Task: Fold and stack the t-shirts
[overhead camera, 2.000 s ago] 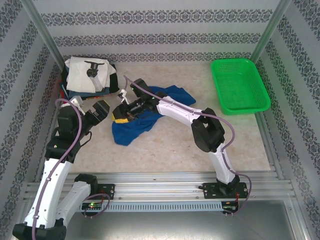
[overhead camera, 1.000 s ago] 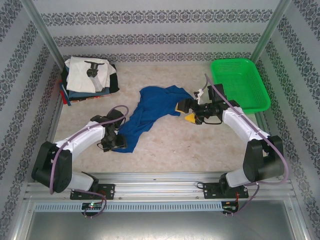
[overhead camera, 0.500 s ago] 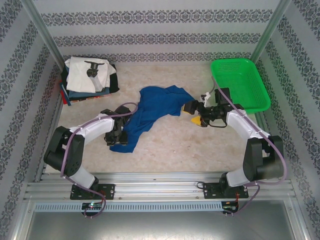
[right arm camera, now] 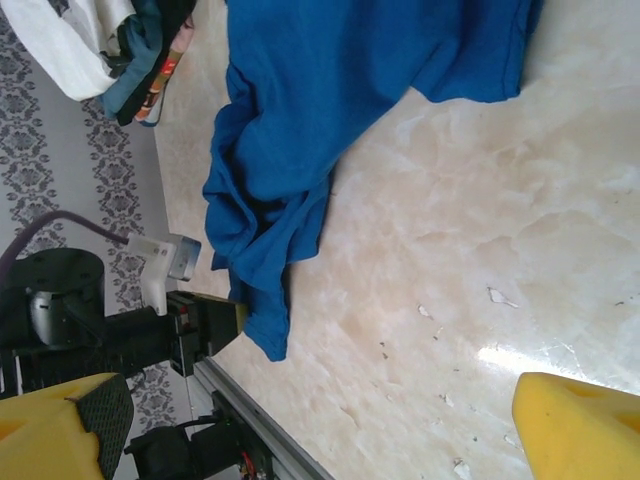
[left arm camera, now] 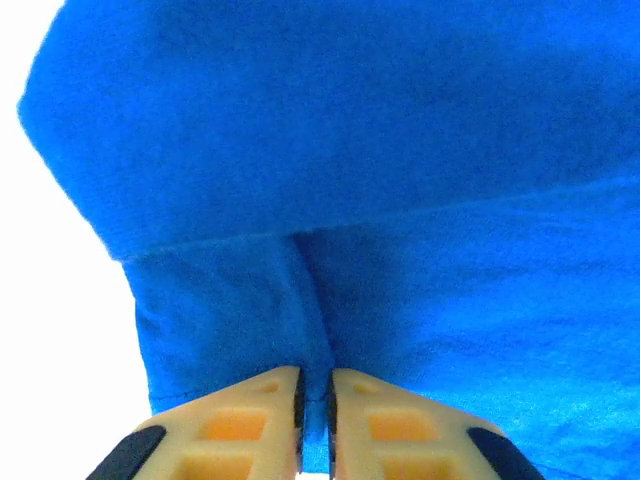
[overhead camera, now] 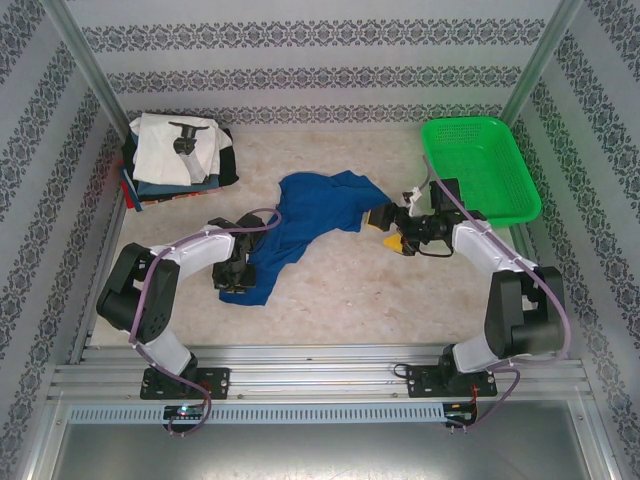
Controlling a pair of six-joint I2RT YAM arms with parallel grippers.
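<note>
Open table [overhead camera: 360,295] nearside of blue shirt [overhead camera: 310,212]; basket [overhead camera: 480,172] blocks right, shirt stack [overhead camera: 172,152] left

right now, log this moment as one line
left gripper: shut on blue t-shirt | right gripper: open, empty | fold: not started

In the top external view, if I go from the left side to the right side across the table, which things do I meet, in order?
In order: stack of folded t-shirts → blue t-shirt → right gripper, fingers apart → green basket.
</note>
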